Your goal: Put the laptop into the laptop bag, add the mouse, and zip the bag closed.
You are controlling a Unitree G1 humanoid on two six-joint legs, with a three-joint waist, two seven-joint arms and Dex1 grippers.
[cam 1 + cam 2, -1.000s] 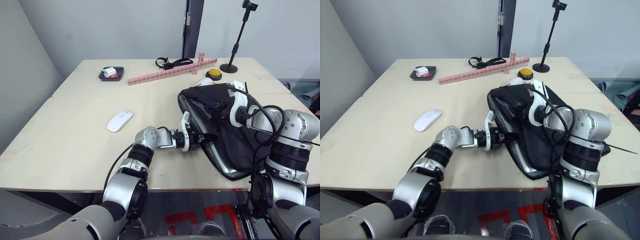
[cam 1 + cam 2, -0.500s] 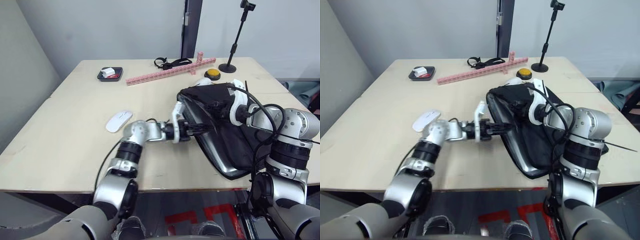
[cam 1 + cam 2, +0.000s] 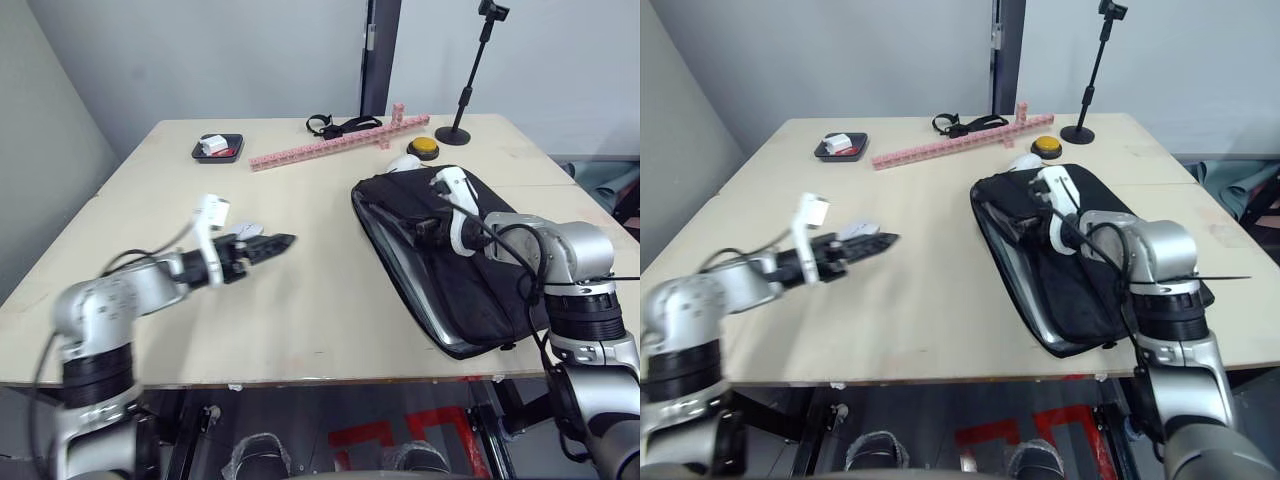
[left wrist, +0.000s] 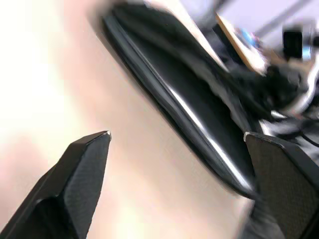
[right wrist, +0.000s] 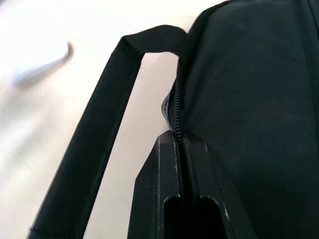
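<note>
The black laptop bag [image 3: 455, 265] lies flat on the right of the table, its near long edge unzipped. The laptop's silver edge [image 3: 405, 285] shows inside that gap. My right gripper [image 5: 178, 142] holds up the bag's top near a strap handle [image 5: 107, 124], shut on the bag's zipper edge. My left gripper [image 3: 275, 243] hovers low over the table's left-centre, open with nothing between its fingers [image 4: 84, 164]. The white mouse [image 3: 860, 230] lies just behind it, mostly hidden by the fingers.
At the back of the table are a black tray [image 3: 220, 148], a long pink brick strip [image 3: 340, 143], a black strap [image 3: 335, 125], a yellow button [image 3: 428, 147] and a black stand [image 3: 460, 135]. A white rounded lump [image 3: 405, 163] sits by the bag's far corner.
My left gripper let go of the bag's edge, opened, and swung left across the table to the mouse. The bag's raised flap stayed held up at its edge. My right gripper stayed on the bag.
</note>
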